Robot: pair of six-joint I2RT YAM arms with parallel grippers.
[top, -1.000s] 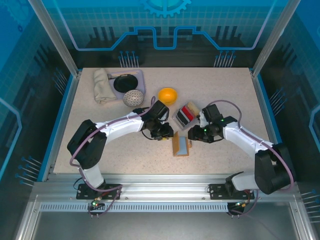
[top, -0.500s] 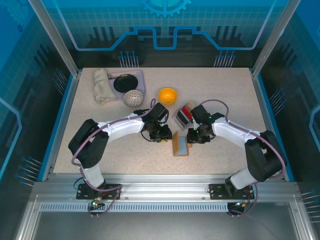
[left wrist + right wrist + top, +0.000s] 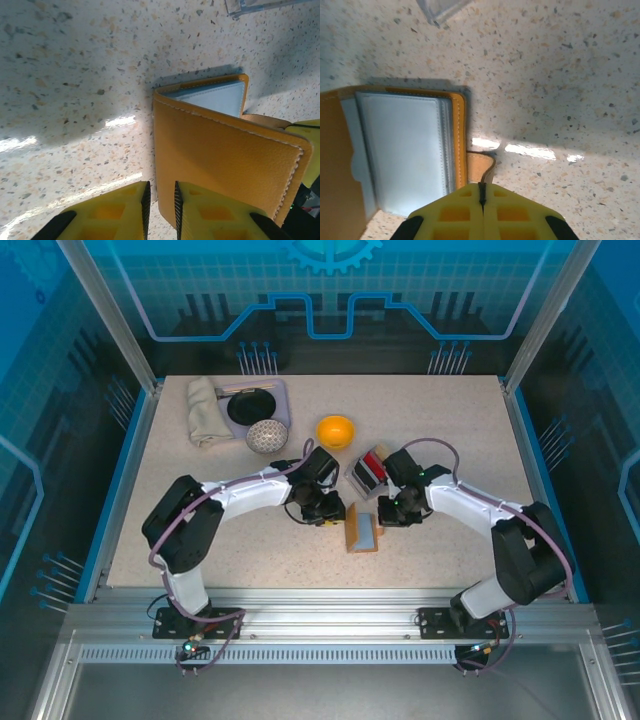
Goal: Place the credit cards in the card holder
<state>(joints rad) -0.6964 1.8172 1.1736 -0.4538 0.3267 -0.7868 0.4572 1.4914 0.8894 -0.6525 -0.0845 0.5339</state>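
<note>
On the speckled table [image 3: 450,440], the card holder [image 3: 362,529] lies part open between both grippers. The left gripper [image 3: 160,200] is partly open at its orange cover's edge. The right gripper [image 3: 482,196] is clamped on its thin leather flap. Cards [image 3: 377,461] sit in a tray [image 3: 353,473] just behind.

Speckled desk [image 3: 75,60], tan-orange leather card holder [image 3: 225,160] partly open, pale blue lining inside, left pincer [image 3: 160,202] at the bottom edge, its yellow fingers [image 3: 220,215] a narrow slit apart around the cover's edge, clear plastic corner [image 3: 260,5] at top.
</note>
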